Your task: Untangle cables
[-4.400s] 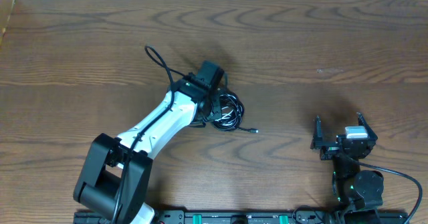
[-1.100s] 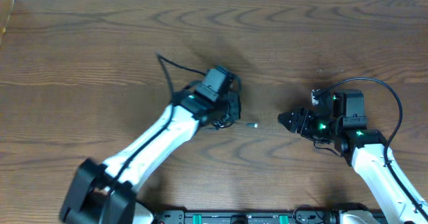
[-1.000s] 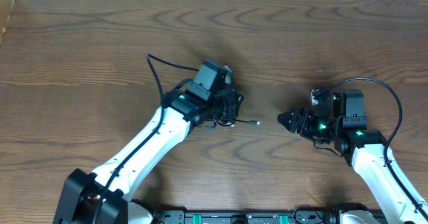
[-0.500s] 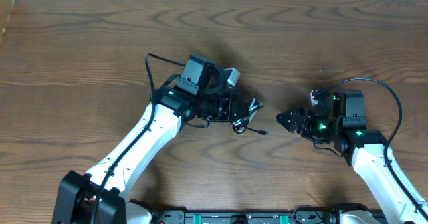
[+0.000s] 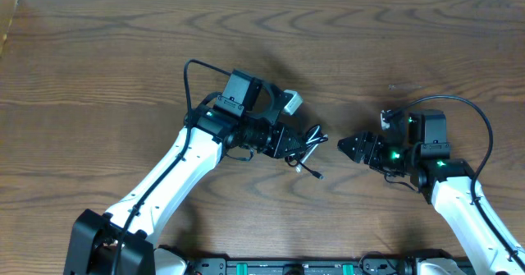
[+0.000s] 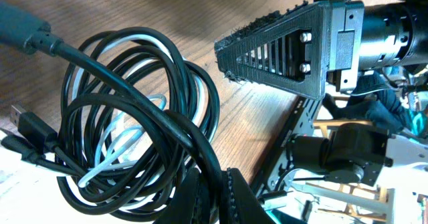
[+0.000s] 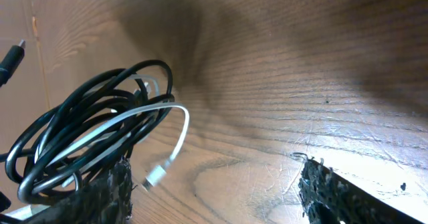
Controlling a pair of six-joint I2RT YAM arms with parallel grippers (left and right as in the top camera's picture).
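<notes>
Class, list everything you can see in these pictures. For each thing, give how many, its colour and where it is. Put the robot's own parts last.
Table: one, dark brown wood, under everything.
Black cable: one, black, coiled in a bundle at the left hand, mid-table.
White cable: one, white, threaded through the black loops, one plug end hanging free.
Left arm: one, white and black, reaching in from the lower left.
Right arm: one, white and black, lower right.
Left hand: one, black, shut on the black cable.
Right hand: one, black, open, facing the bundle.

A dark wood-grain table (image 5: 98,61) is stretching left to right, a black rail (image 5: 287,268) lying along its near edge.
</notes>
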